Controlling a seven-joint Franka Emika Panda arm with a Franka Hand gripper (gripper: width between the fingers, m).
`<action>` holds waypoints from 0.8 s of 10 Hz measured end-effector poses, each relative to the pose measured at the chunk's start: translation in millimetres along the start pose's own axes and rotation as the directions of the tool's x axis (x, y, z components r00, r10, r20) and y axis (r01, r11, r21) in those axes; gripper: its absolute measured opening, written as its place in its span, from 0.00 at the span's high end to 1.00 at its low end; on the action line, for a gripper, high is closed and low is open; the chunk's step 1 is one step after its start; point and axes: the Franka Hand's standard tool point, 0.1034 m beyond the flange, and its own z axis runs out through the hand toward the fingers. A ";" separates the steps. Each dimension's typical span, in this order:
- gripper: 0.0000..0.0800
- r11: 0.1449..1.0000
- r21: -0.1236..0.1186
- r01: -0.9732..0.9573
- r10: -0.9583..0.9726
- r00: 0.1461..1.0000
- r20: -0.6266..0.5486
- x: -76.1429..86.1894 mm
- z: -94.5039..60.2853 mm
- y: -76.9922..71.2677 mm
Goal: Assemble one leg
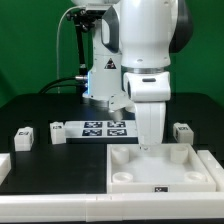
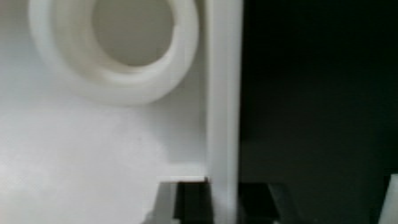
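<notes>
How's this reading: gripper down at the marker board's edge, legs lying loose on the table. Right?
No: the gripper is at the edge of the tray, not of the marker board; the wrist view shows it straddling the wall. Legs do lie loose.

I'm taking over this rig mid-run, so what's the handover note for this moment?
Pincer: down at the tray's rim, fingers either side of its wall; grip unconfirmed.
Legs: three loose on the table, one at the exterior view's far left, one beside the marker board, one at the right.
Done: no leg fitted.
Left: pick a leg, fit it to the tray.
</notes>
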 end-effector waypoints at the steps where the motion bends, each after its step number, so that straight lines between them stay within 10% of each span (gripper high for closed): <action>1: 0.93 1.000 -0.005 0.004 -0.004 1.000 -0.004 3.5 -0.1 4.1; 8: 0.93 1.000 0.007 0.007 -0.007 1.000 0.002 3.3 -0.7 18.8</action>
